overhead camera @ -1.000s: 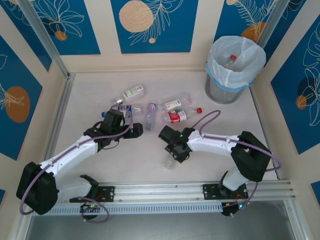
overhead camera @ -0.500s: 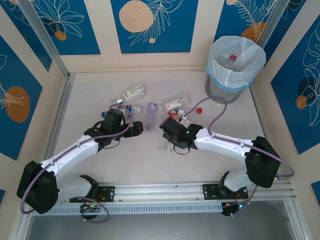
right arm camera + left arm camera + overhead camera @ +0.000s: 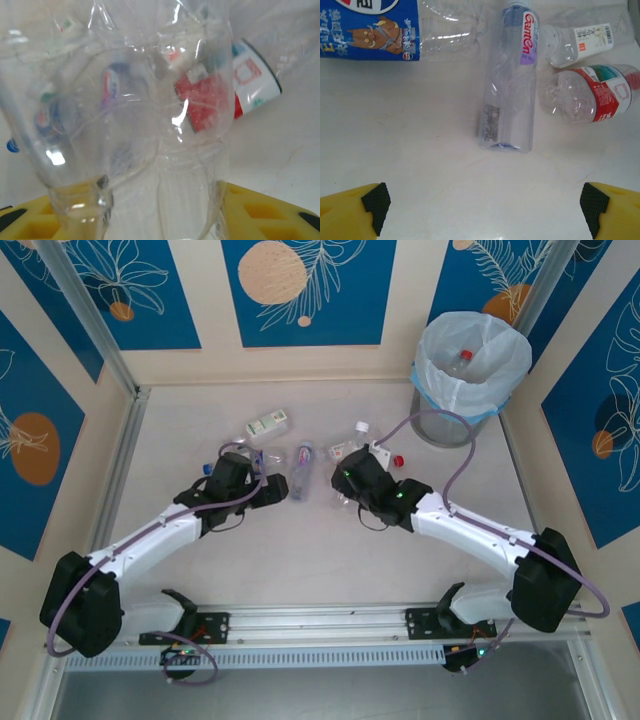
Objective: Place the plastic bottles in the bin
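Grasping a clear crushed bottle (image 3: 150,125), the right gripper (image 3: 348,476) had carried it toward the tabletop's (image 3: 300,570) far side, likely bound for the far-right-corner bin (image 3: 438,426); the left gripper (image 3: 484,204) stayed spread wide.

white arms (image 3: 150,536), purple cables (image 3: 440,413), yellow jaws

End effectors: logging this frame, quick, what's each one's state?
Left end effector: open, empty.
Right end effector: closed on a clear bottle.
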Available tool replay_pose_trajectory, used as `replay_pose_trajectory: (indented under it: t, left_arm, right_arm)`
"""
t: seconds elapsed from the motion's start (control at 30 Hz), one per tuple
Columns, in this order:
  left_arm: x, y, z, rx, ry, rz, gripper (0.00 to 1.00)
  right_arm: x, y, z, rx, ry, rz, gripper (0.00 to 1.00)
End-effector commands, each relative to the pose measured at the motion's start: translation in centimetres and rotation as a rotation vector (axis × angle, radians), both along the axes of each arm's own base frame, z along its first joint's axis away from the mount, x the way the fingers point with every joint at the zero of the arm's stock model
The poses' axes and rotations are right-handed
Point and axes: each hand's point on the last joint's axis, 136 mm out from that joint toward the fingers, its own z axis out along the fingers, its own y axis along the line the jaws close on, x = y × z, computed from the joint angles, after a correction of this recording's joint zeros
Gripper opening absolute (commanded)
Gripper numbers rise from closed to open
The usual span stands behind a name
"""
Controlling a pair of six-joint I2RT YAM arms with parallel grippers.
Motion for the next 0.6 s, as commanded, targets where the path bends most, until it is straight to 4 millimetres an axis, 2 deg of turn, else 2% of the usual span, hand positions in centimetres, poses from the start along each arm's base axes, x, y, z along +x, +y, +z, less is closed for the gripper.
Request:
replay_pose_trajectory:
  t: [0.0, 0.3, 0.47, 0.57]
  left_arm:
    - [1.3, -1.2, 2.0, -0.052, -0.042, 0.009, 0.99]
    - [2.1, -2.9, 1.2, -0.095, -0.007, -0.009, 0.99]
    - [2.6, -3.7, 1.5, -0.093, -0.010, -0.023, 0.99]
    - [2.9, -4.0, 1.6, -0.090, -0.016, -0.031, 0.99]
  right_arm:
    - [1.7, 0.1, 3.3, 0.006, -0.126, 0.092, 0.35]
    - [4.4, -2.5, 9.4, -0.001, -0.318, 0.120, 0.31]
    - [6.0, -5.7, 13.2, -0.039, -0.425, 0.063, 0.31]
    - [6.8, -8.3, 15.1, -0.064, -0.484, 0.006, 0.31]
